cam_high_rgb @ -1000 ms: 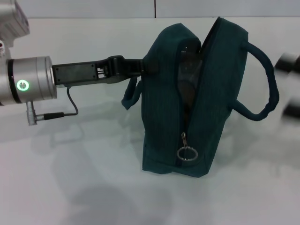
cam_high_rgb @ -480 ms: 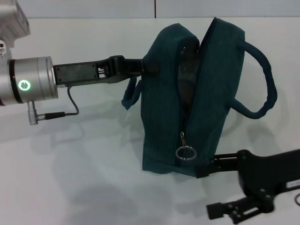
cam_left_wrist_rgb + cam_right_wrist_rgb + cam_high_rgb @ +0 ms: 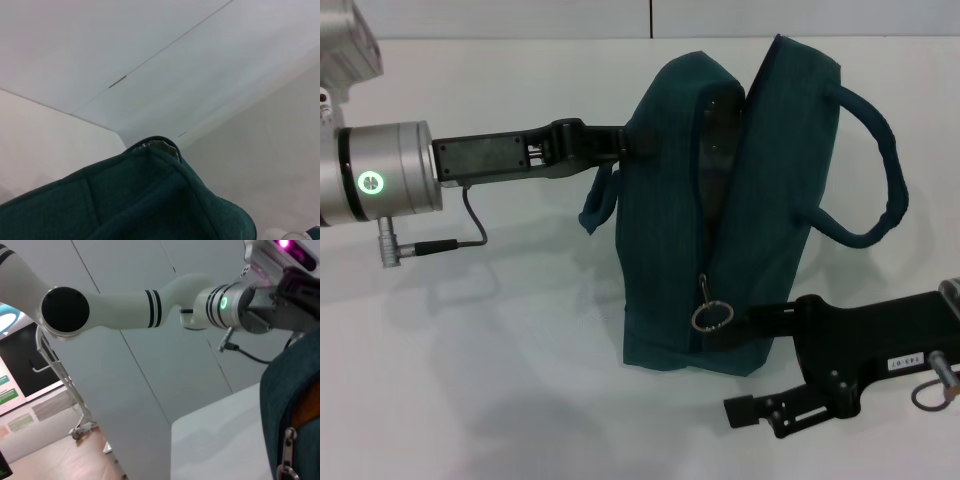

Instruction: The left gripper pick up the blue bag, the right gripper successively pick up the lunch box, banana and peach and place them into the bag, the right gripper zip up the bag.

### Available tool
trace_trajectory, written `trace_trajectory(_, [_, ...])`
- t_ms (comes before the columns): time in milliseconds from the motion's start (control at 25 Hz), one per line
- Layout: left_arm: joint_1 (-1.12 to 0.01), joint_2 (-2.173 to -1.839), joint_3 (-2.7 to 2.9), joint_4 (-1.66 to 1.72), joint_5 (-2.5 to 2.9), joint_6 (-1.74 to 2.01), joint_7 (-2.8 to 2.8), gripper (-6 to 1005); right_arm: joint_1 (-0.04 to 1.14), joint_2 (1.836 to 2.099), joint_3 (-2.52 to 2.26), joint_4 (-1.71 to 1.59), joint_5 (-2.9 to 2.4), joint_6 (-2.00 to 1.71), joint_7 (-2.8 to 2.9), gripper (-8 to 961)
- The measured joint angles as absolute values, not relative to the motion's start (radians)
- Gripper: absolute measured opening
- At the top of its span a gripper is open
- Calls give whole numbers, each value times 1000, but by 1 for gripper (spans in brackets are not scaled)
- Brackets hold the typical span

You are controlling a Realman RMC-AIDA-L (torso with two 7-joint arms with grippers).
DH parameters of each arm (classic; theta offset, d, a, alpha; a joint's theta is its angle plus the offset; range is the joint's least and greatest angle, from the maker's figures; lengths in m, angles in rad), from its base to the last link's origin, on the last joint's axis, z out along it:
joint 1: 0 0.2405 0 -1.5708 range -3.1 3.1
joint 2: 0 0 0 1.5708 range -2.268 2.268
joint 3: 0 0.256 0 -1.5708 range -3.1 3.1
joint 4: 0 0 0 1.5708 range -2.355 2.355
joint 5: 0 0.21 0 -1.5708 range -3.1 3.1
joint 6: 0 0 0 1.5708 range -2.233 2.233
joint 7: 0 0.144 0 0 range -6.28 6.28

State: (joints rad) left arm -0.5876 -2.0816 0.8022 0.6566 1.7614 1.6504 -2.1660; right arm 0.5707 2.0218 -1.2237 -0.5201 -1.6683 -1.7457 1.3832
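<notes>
The blue bag [image 3: 665,230] stands upright on the white table, its zip open down the front. It also shows in the left wrist view [image 3: 145,200] and the right wrist view [image 3: 287,385]. My left gripper [image 3: 625,140] is shut on the bag's upper left edge. The zip pull with its metal ring [image 3: 712,316] hangs low on the front, and the slider [image 3: 286,450] shows in the right wrist view. My right gripper [image 3: 745,366] is open at the bag's lower right, its upper finger [image 3: 770,318] just beside the ring. Lunch box, banana and peach are out of view; only dark shapes show inside the opening.
The bag's loop handle [image 3: 880,170] sticks out to the right above my right arm [image 3: 880,345]. The other loop handle [image 3: 598,205] hangs under the left gripper. The table's far edge meets a grey wall [image 3: 650,18].
My right arm came in from the right and moved left and down to the bag's base by the zip ring. The ring has shifted slightly upward; the left arm stays still.
</notes>
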Motion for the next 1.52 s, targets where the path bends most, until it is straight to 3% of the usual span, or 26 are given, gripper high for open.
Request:
trace_trajectory(1280, [-589, -2078, 802, 657, 1763, 1651, -2155, 56, 572, 2027, -1250, -478, -1515, -1597, 1306, 765])
trace_trajectory(1520, [-582, -2076, 791, 657, 1762, 1651, -2155, 56, 570, 2014, -1311, -475, -1523, -1586, 1379, 723])
